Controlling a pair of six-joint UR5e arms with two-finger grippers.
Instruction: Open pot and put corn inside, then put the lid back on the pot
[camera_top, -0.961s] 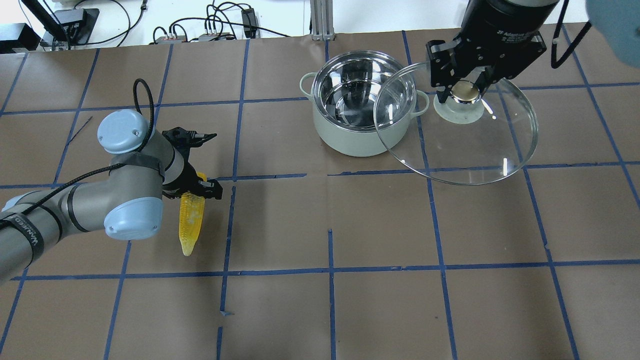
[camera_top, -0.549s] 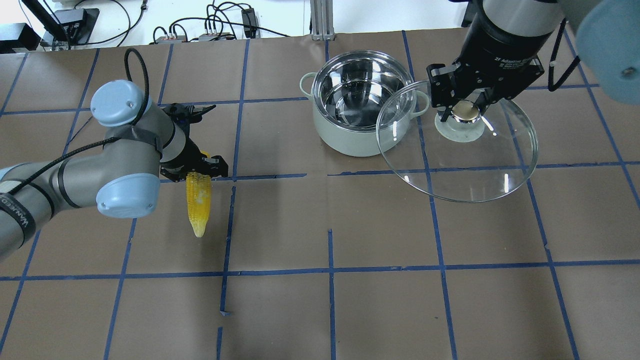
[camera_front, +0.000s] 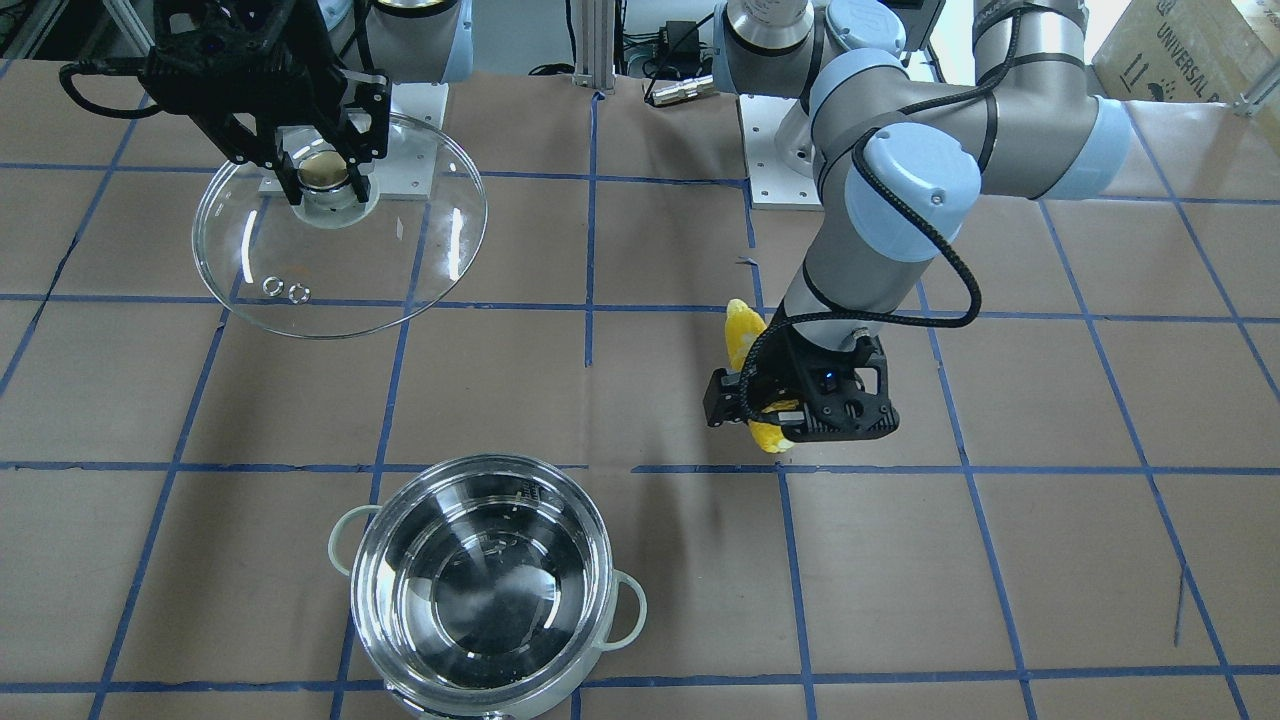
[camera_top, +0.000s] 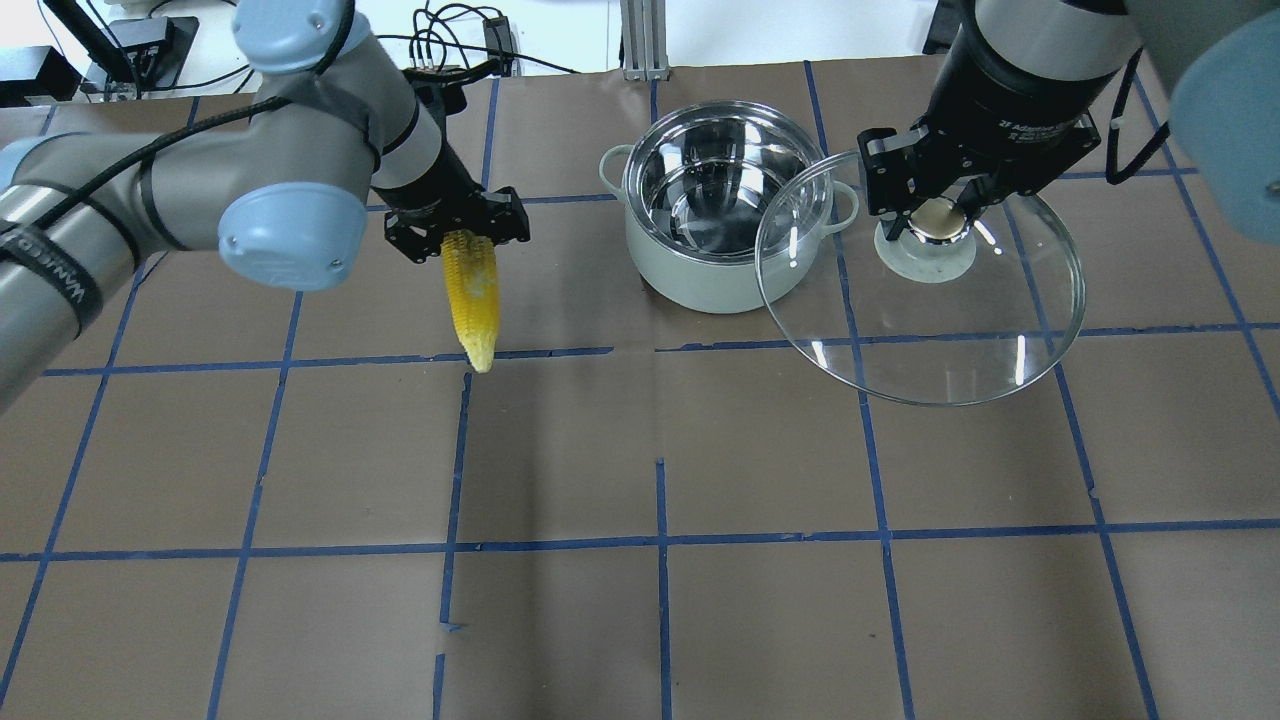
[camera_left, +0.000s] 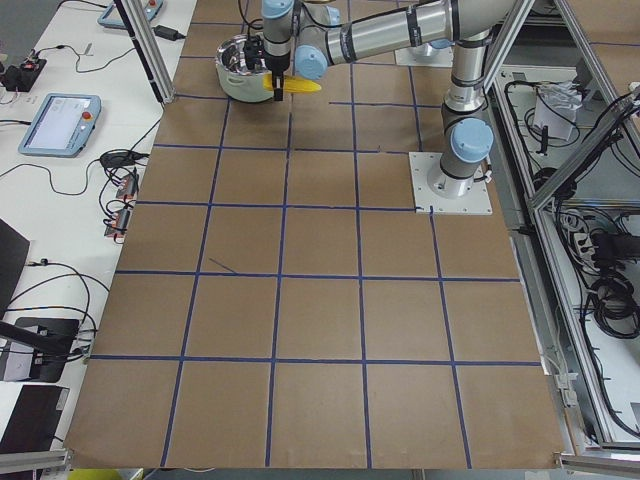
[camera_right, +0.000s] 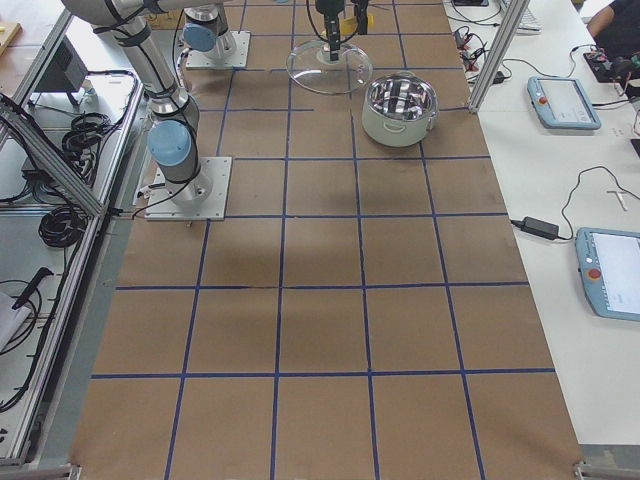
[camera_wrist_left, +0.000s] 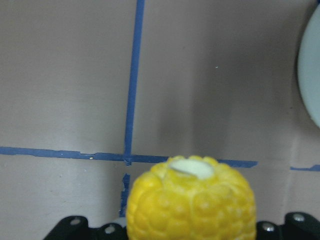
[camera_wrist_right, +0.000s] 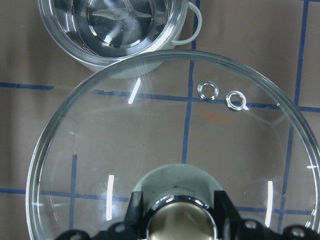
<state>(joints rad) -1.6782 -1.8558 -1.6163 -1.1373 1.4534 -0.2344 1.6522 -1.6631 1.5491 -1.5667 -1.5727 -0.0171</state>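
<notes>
**Front-facing view.** We note the left tool (camera_front: 766, 415) clenched across the corn (camera_front: 742, 330), the cob apparently lifted off the desk (camera_front: 1000, 560). The pot (camera_front: 480, 590) stands open and empty, near this tool's side, and we see nothing between them. The right tool (camera_front: 322, 180) grips the lid (camera_front: 340, 280) by its knob and holds it aloft, well apart from the pot. We judge this leaves the mouth free for the corn.

**Overhead view.** The corn hangs from the left tool by its thick end, pointed tip away from the tool. The lid's edge seems to overlap the pot's rim on the side away from the left tool. We put that down to height, not contact. A loop handle (camera_top: 605, 172) faces the left tool and could catch a low approach.

**Side views.** Too small for us to judge grips.

**Left wrist view.** The cob's blunt end sits in the tool's clasp, and blue tape lines (camera_wrist_left: 134, 75) cross beneath.

**Right wrist view.** The knob (camera_wrist_right: 182, 222) sits pinched. Two vent rings (camera_wrist_right: 201, 90) lie ahead of the tool, with the pot beyond the lid's rim.
</notes>
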